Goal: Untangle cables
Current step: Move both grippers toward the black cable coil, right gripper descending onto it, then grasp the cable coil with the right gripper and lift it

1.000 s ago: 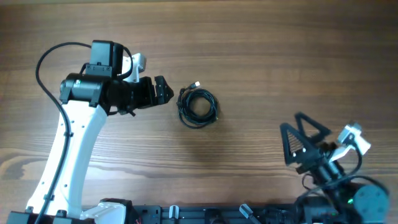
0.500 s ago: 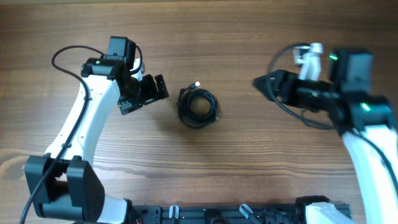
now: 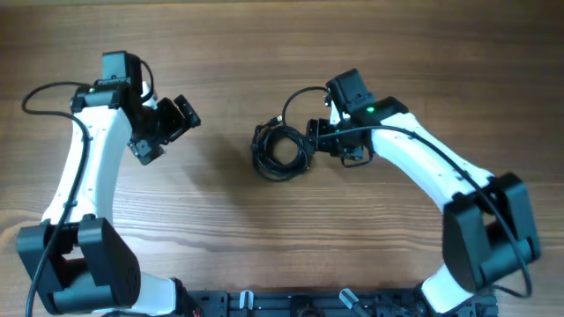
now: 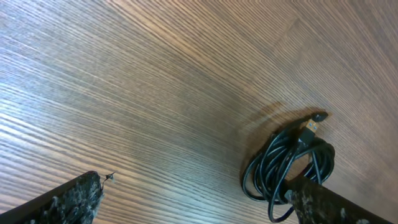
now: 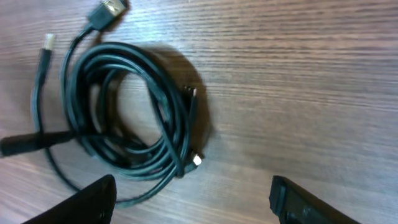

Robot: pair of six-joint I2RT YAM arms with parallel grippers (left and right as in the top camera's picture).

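while the cables [image 3: 280, 151] lie in one tangled black coil on the wooden table [image 3: 414, 53] between the two arms, the right gripper [image 3: 315, 139] sits just beside the coil's right edge, its jaws spread wide and holding nothing, the loops lying ahead of its fingers [image 5: 93, 199]. the left gripper [image 3: 176, 123] hangs well apart on the coil's other side, jaws fully spread and empty, and a plug end [image 4: 311, 127] sticks out from the bundle.
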